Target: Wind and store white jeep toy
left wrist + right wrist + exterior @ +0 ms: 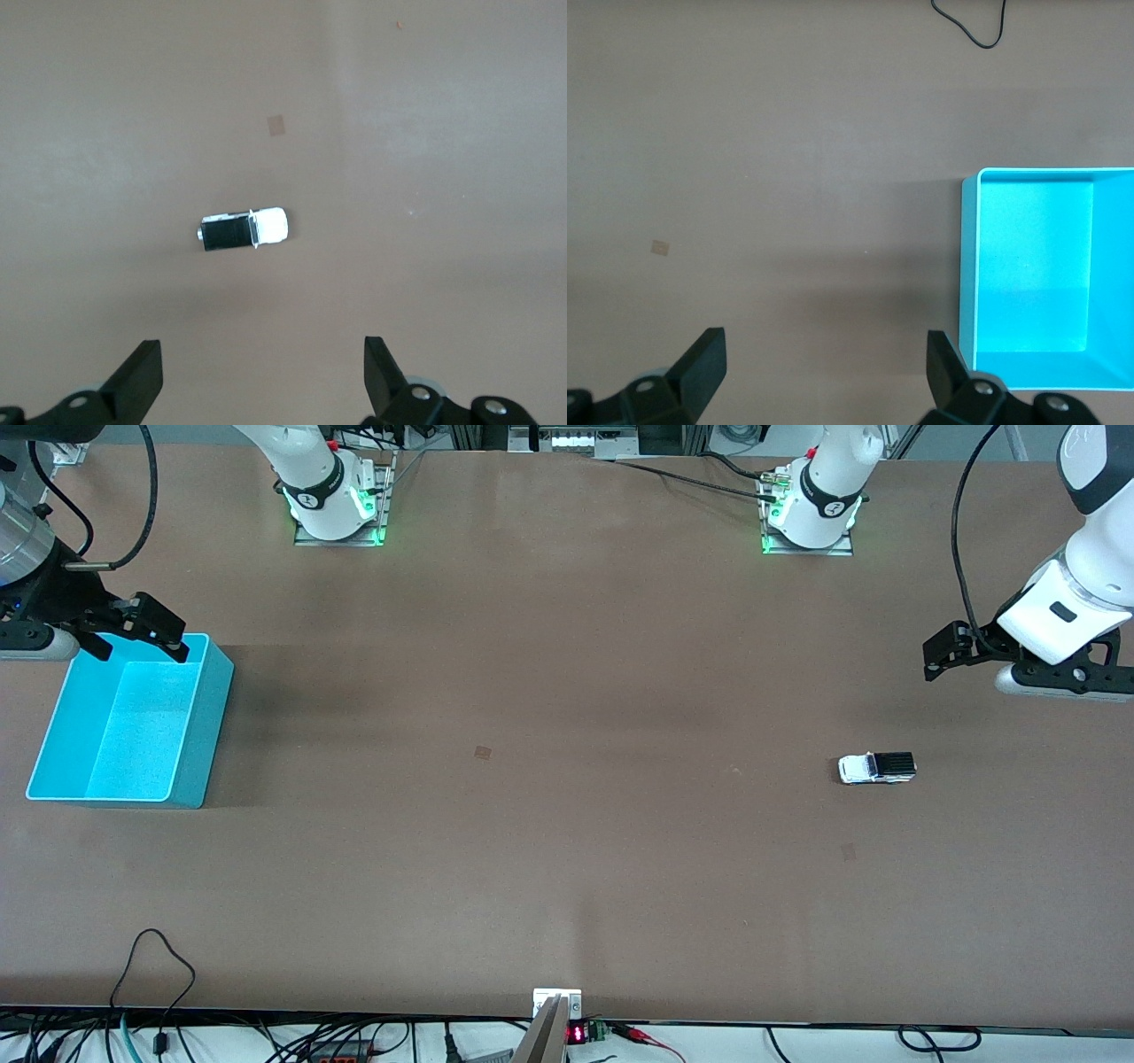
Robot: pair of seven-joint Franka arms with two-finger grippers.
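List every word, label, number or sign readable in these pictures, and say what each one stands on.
No text can be read anywhere.
The red digits on the small display at the table's near edge are too small to read.
The white jeep toy, the cyan bin, the left pincer and the right pincer show no lettering.

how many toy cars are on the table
1: the white jeep toy sits on the bare table toward the left arm's end, apart from the cyan bin, whose visible inside holds no car.
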